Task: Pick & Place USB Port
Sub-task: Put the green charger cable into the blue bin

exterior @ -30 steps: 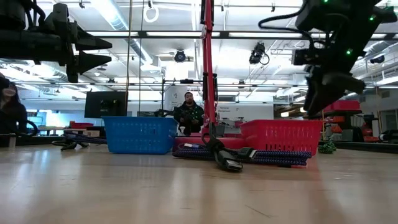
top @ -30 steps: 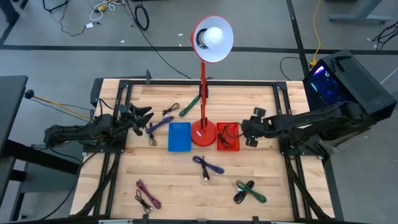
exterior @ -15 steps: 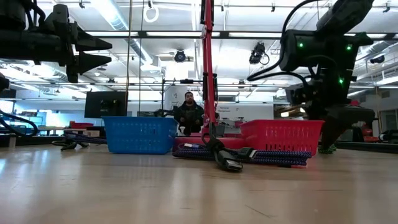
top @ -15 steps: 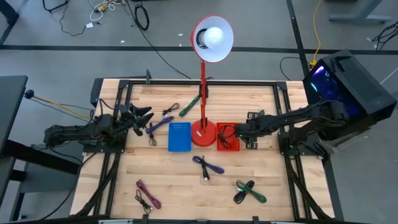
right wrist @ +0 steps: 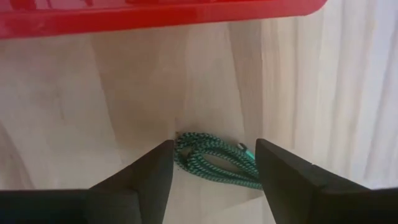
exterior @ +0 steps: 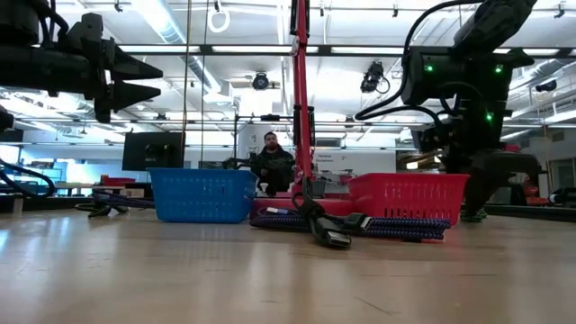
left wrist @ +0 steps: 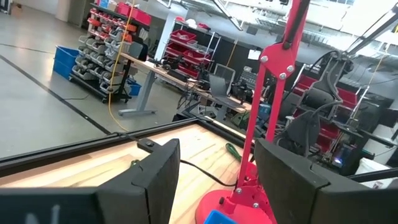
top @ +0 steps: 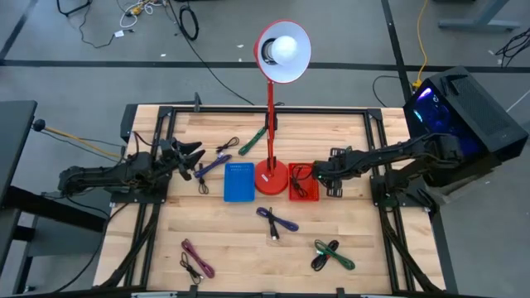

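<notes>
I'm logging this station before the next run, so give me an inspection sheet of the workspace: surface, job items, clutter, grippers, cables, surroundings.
Surface: wooden table, dry, no spills seen.
Job items: blue basket and red basket either side of the red lamp base; the red one holds a dark cable.
Clutter: nothing seen beyond the lamp.
Grippers: left gripper open, raised, empty; right gripper open, low at the red basket's edge, over a green cable.
Cables: purple cable, green-black cable, pink cable, more behind the baskets.
Surroundings: seated person beyond the table; loose floor cords.
</notes>
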Robot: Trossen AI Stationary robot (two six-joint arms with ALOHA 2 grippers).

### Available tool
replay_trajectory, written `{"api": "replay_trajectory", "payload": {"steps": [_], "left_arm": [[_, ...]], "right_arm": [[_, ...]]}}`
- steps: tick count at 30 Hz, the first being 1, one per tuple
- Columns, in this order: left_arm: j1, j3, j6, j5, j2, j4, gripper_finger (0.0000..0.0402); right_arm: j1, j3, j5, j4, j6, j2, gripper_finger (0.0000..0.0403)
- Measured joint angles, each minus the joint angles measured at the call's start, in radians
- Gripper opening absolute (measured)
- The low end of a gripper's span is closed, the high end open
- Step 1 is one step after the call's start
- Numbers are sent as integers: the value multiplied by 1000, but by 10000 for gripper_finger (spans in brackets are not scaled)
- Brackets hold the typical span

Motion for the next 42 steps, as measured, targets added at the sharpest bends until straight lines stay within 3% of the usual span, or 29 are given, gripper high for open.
{"api": "replay_trajectory", "payload": {"steps": [23, 28, 34, 38, 42], "left_arm": [[0, 0, -4, -13, 0, -5, 213], [0, 0, -4, -13, 0, -5, 213], [0, 0, -4, -13, 0, -4, 213], [0, 0, -4, -13, 0, -4, 213], [0, 0, -4, -13, 0, -4, 213]], "right_arm": [[1, 6, -63, -6, 74, 103, 212], [2, 4, -72, -9, 120, 105, 165], [3, 3, -107, -5, 136, 107, 20], [2, 6, -90, -8, 137, 108, 7], [-1, 81, -48, -167, 147, 116, 2]]}}
